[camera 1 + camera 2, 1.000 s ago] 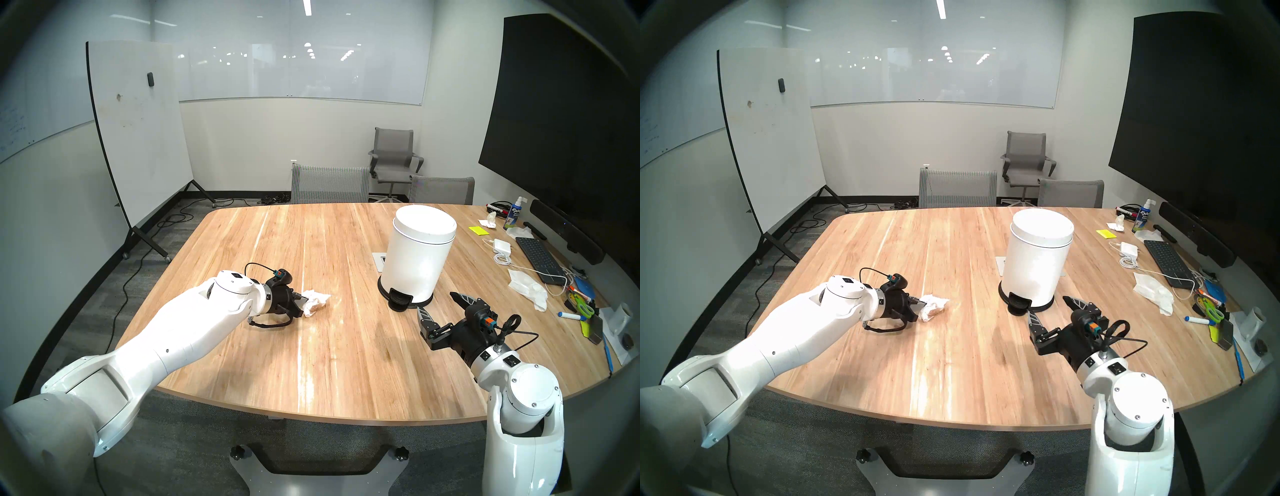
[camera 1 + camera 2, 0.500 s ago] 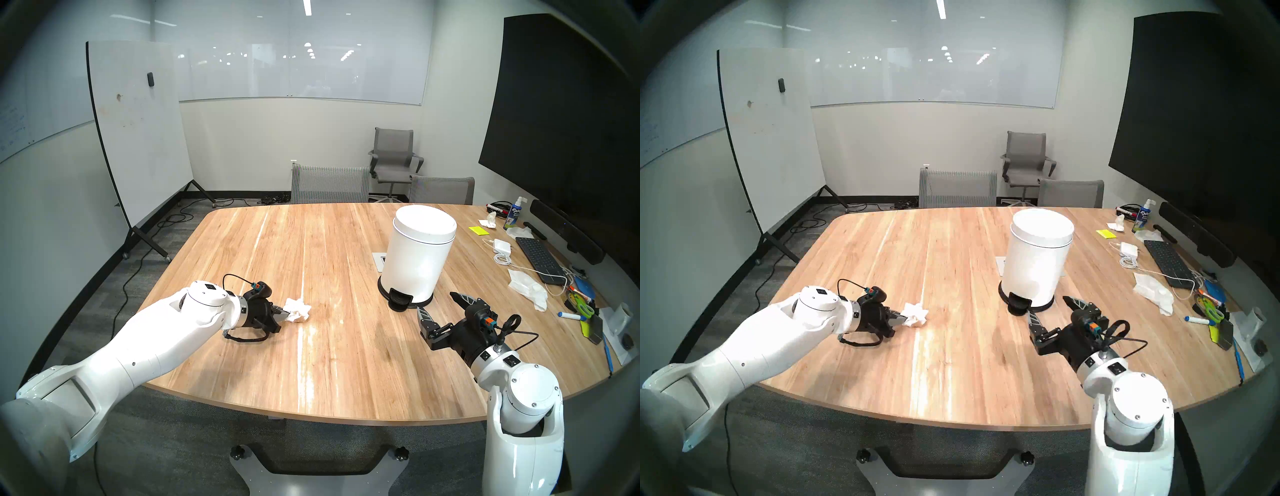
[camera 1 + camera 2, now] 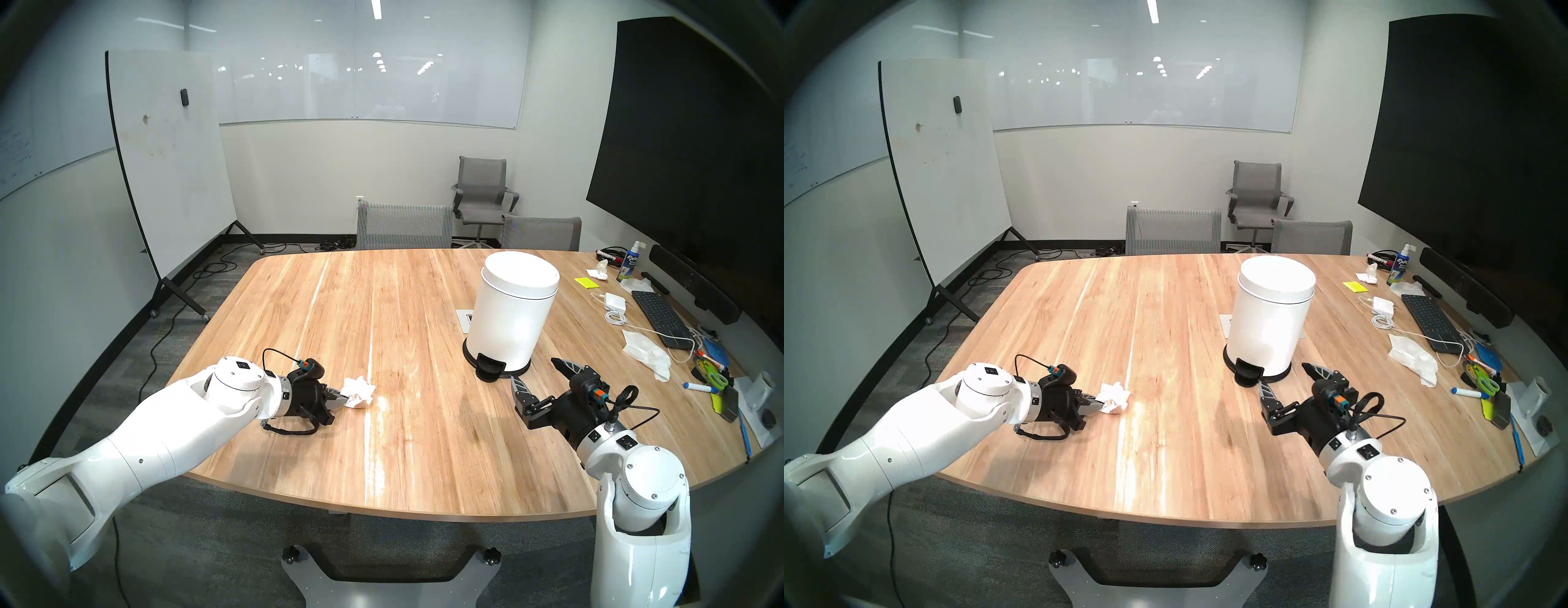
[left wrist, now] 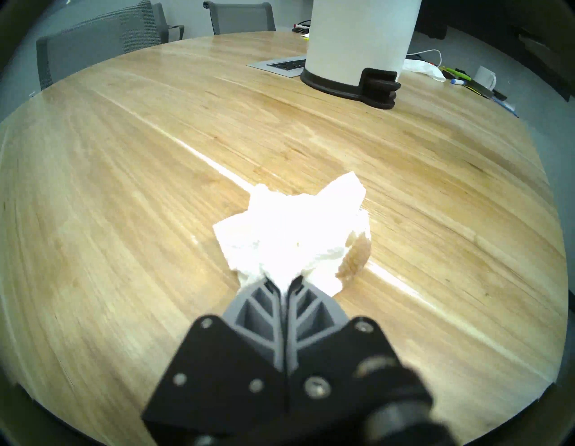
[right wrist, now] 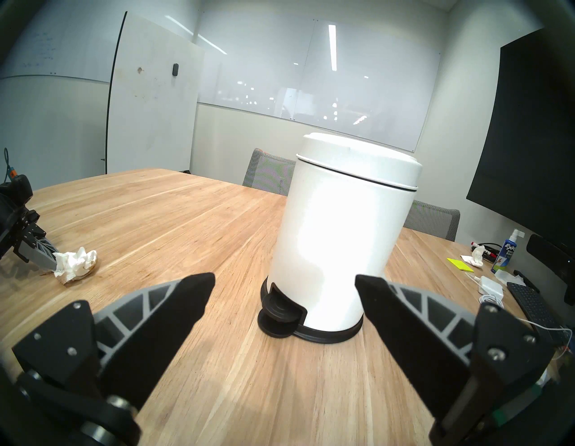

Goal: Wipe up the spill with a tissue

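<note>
1. The left arm has pulled back toward the robot and a bit to the left side of the head views, dragging the tissue (image 3: 359,391) along the table (image 3: 424,446) with it.
2. The tissue is a crumpled white wad lying on the table, with a light brown wet patch on one edge, seen best in the left wrist view (image 4: 354,258).
3. No dark spill shows on the wood; a pale shiny streak (image 3: 384,401) lies just beside the tissue.
4. The left gripper (image 3: 342,397) has its jaws squeezed tight on the tissue's near edge.
5. The right gripper (image 3: 535,375) hangs over the table with its jaws spread wide and holding nothing.
6. A white pedal bin (image 3: 511,314) stands just past the right gripper, well apart from the tissue.
7. More crumpled tissues (image 3: 647,350), a keyboard (image 3: 659,314) and pens lie at the far right side.
</note>
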`<state>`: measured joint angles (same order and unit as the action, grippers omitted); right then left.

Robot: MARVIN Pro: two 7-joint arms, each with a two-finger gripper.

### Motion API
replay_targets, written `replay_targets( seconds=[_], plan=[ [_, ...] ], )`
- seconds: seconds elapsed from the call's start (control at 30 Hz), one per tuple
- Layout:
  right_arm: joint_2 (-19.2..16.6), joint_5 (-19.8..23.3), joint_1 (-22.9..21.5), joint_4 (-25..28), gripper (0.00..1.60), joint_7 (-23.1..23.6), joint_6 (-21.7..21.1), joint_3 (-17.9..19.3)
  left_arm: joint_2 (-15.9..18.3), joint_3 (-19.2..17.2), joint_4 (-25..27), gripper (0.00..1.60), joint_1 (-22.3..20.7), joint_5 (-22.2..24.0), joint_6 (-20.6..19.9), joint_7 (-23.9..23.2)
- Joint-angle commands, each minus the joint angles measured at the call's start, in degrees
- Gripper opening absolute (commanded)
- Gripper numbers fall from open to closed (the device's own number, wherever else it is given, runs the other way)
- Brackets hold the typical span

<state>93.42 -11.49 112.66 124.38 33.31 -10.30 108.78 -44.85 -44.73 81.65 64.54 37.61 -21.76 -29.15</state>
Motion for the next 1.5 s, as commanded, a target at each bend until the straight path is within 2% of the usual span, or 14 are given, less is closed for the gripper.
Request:
replay_targets(
  seconds=[0.0, 0.37, 0.97, 1.47],
  plan=[
    [0.0, 0.0, -0.2, 1.3, 1.60, 0.0, 0.1, -0.1, 1.2, -0.1, 5.1, 0.00, 2.2, 0.9, -1.4, 1.3],
    [0.0, 0.1, -0.2, 1.3, 1.60, 0.0, 0.1, -0.1, -2.0, 0.6, 7.0, 0.00, 1.2, 0.7, -3.9, 4.2],
    [0.0, 0.1, -0.2, 1.3, 1.60, 0.0, 0.1, -0.1, -8.1, 3.7, 5.6, 0.00, -1.3, -0.4, -6.1, 7.9],
    [0.0, 0.1, -0.2, 1.3, 1.60, 0.0, 0.1, -0.1, -17.3, 5.9, -2.3, 0.00, -6.6, -1.3, -7.5, 11.2]
  ],
)
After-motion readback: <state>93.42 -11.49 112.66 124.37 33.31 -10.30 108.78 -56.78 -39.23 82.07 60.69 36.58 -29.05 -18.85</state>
